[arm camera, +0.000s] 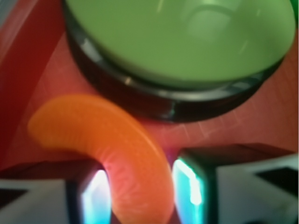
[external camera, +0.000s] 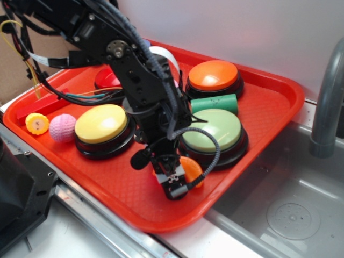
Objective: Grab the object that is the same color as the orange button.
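**Inspector:** Orange plastic, ridged and crescent-shaped: the object (arm camera: 117,154) lies on the red tray (external camera: 269,102), just in front of the green button (external camera: 215,131). From the exterior view the arm covers most of it; only an orange edge (external camera: 192,169) shows beside the gripper (external camera: 174,180).

**Clerk:** What else is obscured?

**Inspector:** The red button (external camera: 106,78) sits largely behind the arm, and a white item (external camera: 166,56) at the back is mostly hidden; I cannot identify it. The wrist view is blurred, and the green button (arm camera: 182,42) is cut off at the top.

**Clerk:** Any markings?

**Inspector:** None legible. The small yellow round piece (external camera: 37,123) carries a mark too small to read.

**Clerk:** Gripper condition?

**Inspector:** In the wrist view its fingers (arm camera: 96,196) flank the lower end of the crescent closely, one each side, jaws narrowed to about its width. Whether they actually press it, I cannot tell.

**Clerk:** Other items?

**Inspector:** The orange button (external camera: 213,75) stands at the tray's far side, well apart from the crescent. A yellow button (external camera: 102,123), a pink ball (external camera: 63,127) and a green cylinder (external camera: 215,103) also rest on the tray.
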`<state>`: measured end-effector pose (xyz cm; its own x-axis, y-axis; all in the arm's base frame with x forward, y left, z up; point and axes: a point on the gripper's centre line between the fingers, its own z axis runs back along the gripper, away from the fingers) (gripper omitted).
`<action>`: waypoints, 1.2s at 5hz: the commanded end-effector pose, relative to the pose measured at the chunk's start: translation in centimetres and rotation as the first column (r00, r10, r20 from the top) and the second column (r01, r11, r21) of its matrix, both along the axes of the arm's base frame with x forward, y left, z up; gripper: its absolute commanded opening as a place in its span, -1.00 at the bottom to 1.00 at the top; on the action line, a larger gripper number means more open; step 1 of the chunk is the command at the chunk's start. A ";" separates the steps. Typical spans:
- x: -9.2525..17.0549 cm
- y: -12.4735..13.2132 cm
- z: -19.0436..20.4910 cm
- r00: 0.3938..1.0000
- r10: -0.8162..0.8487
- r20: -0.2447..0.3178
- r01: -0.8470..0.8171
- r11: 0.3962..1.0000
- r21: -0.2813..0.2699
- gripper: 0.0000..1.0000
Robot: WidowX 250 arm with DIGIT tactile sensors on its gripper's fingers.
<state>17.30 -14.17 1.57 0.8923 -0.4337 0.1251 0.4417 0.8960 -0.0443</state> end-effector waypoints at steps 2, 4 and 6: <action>-0.9 0.5 1.3 0.999 0.045 0.021 -0.046 0.999 0.023 -1.00; 0.1 2.7 8.6 0.974 0.208 0.093 -0.207 0.978 -0.023 -1.00; 1.7 7.7 13.8 0.905 0.419 0.071 -0.417 0.908 -0.036 -1.00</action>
<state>18.71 -6.29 14.12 0.9879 -0.0248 0.1528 0.0303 0.9990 -0.0338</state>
